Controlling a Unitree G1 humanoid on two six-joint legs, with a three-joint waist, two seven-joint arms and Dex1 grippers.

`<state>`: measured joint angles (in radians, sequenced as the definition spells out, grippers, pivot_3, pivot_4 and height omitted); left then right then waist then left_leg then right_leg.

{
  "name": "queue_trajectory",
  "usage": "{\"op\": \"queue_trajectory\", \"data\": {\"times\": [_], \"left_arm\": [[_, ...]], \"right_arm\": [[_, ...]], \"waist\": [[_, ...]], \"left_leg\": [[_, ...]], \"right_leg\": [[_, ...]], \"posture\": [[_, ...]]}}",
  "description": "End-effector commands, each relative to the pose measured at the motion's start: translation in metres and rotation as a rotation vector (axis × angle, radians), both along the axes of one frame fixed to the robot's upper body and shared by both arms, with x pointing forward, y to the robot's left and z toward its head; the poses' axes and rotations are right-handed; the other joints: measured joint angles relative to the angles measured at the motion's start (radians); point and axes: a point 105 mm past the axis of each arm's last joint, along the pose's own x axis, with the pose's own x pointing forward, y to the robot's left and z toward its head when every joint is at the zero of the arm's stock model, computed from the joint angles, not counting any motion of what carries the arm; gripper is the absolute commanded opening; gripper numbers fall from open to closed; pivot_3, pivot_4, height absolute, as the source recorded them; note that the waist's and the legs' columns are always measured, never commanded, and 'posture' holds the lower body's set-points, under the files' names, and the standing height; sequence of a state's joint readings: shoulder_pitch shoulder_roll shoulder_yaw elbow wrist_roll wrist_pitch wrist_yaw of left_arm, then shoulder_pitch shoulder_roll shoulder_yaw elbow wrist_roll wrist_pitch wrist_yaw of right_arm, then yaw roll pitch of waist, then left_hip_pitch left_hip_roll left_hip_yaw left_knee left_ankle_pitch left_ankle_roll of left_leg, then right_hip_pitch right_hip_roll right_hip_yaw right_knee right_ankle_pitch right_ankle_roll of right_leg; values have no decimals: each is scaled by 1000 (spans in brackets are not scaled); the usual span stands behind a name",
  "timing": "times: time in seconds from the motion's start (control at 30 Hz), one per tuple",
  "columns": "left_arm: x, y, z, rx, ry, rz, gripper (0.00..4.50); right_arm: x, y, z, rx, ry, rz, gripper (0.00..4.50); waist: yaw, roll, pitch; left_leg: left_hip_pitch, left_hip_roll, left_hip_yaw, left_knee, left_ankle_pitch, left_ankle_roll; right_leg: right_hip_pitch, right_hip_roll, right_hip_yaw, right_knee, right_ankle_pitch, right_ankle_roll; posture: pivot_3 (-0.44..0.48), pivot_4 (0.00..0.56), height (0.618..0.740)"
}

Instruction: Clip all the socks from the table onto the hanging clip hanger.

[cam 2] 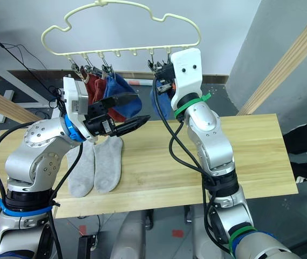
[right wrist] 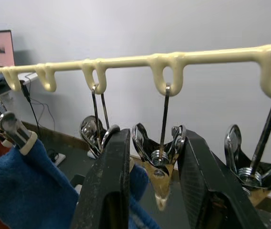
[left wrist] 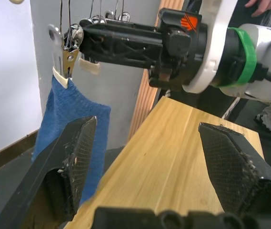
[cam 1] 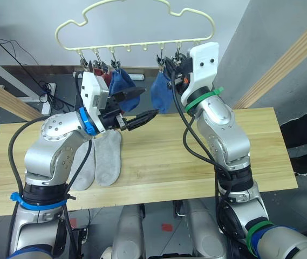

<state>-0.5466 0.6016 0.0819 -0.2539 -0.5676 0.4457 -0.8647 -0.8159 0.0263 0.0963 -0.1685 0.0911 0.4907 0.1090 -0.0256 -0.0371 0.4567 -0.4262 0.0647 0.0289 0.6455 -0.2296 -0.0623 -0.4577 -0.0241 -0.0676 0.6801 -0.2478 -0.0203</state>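
On the counter, toward the robot's left, two grey socks lie flat side by side, touching, toes toward the robot. Above the far edge hangs the hanger, its clips in a row along the lower bar. At its left end two red socks hang bunched together, with a blue sock just beside them on the next clip. A second blue sock hangs from a clip toward the right end, and the two hooks between the blue socks hold no clips. The right gripper is raised to the bar with its fingers set either side of a clip next to the one holding that blue sock; the fingers sit close on the clip's handles, though whether they are pressing it cannot be told. One more clip hangs just beyond it. The left gripper is held up between the two blue socks, pointing toward the right arm, its fingers spread wide and grasping nothing. Behind the counter are a grey wall, cables on the floor and slanting wooden poles.
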Motion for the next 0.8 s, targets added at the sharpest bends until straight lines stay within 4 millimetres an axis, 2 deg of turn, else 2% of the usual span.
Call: {"op": "queue_trajectory", "data": {"times": [0.03, 0.8], "left_arm": [[-7, 1, 3, 10, -36, -5, 3753], [-6, 2, -1, 20, -26, 6, 3753]], "right_arm": [[-12, 2, 21, 58, -81, 49, 1421], [-9, 0, 21, 72, -70, 13, 1421]], "waist": [[0, 0, 0], [2, 0, 0]], "left_leg": [[0, 0, 0, 0, 0, 0], [0, 0, 0, 0, 0, 0]], "right_leg": [[0, 0, 0, 0, 0, 0], [0, 0, 0, 0, 2, -3]], "posture": [[-24, 441, 740], [-21, 444, 740]]}}
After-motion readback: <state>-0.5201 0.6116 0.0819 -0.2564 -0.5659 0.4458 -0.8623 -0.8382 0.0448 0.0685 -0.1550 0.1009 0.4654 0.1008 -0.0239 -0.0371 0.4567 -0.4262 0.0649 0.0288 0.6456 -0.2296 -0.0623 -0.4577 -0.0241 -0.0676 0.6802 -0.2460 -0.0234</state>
